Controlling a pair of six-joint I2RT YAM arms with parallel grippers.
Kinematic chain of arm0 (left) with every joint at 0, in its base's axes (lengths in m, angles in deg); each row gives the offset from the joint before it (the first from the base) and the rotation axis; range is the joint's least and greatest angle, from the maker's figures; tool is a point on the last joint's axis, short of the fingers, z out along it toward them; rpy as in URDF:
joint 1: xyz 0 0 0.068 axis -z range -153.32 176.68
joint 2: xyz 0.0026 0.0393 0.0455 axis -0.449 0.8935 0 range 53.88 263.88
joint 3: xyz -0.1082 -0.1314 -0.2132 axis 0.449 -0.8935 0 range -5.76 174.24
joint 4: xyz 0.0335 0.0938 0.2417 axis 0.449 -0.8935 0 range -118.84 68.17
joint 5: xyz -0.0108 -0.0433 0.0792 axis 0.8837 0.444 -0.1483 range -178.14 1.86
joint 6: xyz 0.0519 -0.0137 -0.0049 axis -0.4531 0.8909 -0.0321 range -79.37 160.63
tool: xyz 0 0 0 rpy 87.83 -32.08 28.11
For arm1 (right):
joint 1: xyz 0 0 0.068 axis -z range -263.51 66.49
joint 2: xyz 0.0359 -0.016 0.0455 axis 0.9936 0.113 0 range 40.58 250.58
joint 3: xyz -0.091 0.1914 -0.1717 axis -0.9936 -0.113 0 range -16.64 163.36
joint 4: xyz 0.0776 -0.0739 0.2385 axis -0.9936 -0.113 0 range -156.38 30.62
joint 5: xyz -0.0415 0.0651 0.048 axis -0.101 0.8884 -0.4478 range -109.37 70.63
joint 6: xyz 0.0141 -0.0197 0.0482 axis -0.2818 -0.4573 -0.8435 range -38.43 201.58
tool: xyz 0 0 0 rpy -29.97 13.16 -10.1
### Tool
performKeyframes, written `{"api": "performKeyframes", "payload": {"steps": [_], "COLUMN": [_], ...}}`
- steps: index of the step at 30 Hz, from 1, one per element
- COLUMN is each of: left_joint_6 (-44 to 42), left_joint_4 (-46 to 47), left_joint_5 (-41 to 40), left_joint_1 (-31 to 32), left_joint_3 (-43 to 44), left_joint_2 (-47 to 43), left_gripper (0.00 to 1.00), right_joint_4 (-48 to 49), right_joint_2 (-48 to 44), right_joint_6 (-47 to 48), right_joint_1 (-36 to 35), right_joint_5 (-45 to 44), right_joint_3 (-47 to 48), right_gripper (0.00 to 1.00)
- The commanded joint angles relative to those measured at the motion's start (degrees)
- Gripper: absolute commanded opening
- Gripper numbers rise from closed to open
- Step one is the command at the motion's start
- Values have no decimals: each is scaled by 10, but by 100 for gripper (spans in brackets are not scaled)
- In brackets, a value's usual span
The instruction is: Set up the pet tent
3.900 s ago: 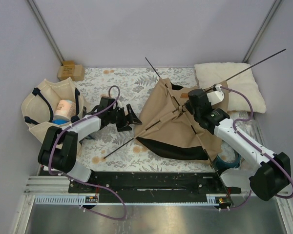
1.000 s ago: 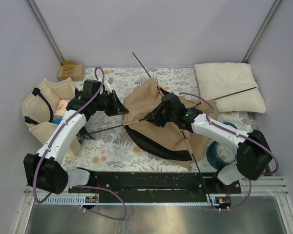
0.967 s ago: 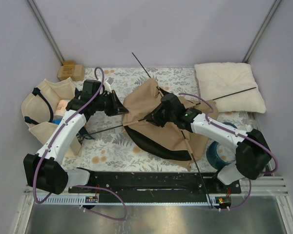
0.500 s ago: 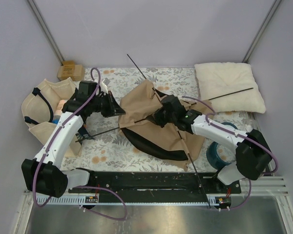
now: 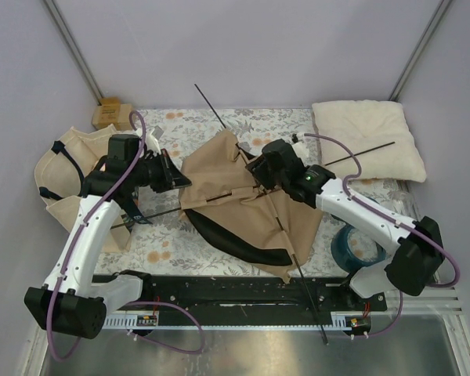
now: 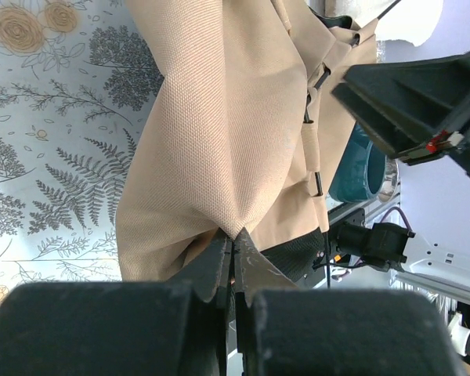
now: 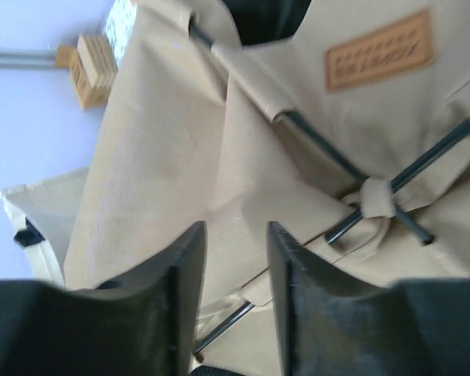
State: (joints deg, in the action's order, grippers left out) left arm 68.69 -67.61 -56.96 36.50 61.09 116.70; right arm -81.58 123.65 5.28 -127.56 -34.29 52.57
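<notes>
Two arms at the pet tent [image 5: 215,172], collapsed on the floral table [image 5: 164,235]: left gripper [image 6: 233,239] pinches a canvas fold; right gripper [image 7: 235,235], fingers spread, hovers near the crossing poles [image 7: 392,192]

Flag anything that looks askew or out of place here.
The pet tent lies crumpled and flat, not standing. One pole juts past the near edge of the table over the rail; the other reaches over the pillow.
</notes>
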Motion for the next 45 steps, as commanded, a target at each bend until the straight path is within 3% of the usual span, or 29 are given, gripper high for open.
{"api": "performKeyframes", "payload": {"steps": [1,4,8,15,24,31,34,38,39,40,45], "left_joint_6": [-11,-13,-15,-15,-15,-22,-21,-22,-21,-21,-21], "left_joint_4": [11,8,9,8,3,-9,-9,-9,-9,-9,-3], "left_joint_5": [-8,-9,-10,-12,-8,-5,-4,-5,-8,-9,-17], "left_joint_1": [-12,-15,-16,-20,-23,-27,-30,-36,-38,-39,-44], "left_joint_3": [37,36,26,22,28,31,33,39,42,43,42], "left_joint_2": [-13,-17,-20,-21,-16,-13,-10,-5,-5,-3,5], "left_gripper": [0,0,0,0,0,0,0,0,0,0,0], "right_joint_4": [-107,-157,-167,-136,-36,13,14,7,4,-4,-10], "right_joint_2": [-52,-97,-141,-90,20,93,104,81,69,61,29], "right_joint_6": [119,153,175,228,235,225,214,204,204,207,260], "right_joint_1": [-2,43,172,298,360,368,368,368,368,368,368], "right_joint_5": [-162,-224,-163,-122,-74,-28,-23,-30,-37,-48,-117], "right_joint_3": [36,14,-39,-49,-41,0,12,15,17,22,70], "right_gripper": [54,63,68,74,73,67,55,10,4,0,0]}}
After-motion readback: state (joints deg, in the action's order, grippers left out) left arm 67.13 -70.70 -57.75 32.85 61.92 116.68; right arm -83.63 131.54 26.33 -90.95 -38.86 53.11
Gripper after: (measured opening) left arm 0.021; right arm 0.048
